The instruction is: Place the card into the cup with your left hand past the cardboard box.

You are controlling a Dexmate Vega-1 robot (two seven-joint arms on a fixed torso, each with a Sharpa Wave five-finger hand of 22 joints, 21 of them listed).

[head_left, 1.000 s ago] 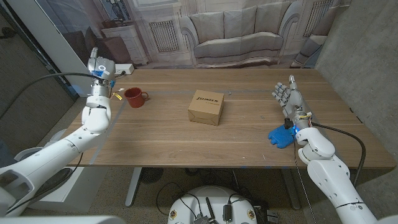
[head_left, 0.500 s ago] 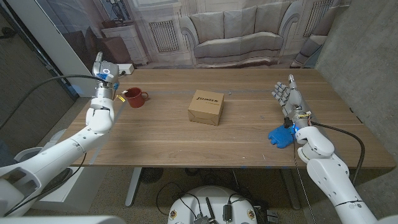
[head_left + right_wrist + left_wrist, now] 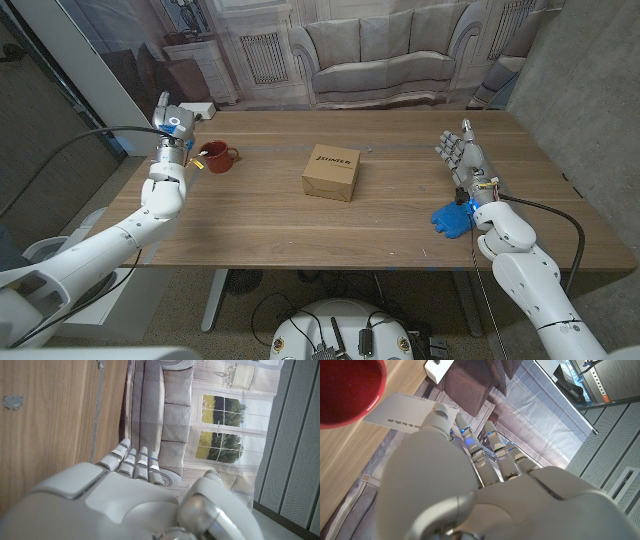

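You've got the card point(image 3: 410, 410) pinched in your left hand point(image 3: 172, 122), and it's right up beside the red cup point(image 3: 214, 156), its edge close to the rim in the wrist view. By my read the carry is nearly done: the cardboard box point(image 3: 331, 172) sits well to the right of your left hand toward the table's middle, so it's no obstacle now. What's left is tipping the card over the rim and letting go. Watch the cup's handle on the box side, and the white block point(image 3: 196, 109) just beyond the cup. Your right hand point(image 3: 462, 155) holds nothing, fingers extended, far across past the box, with a blue thing point(image 3: 450, 218) near it.
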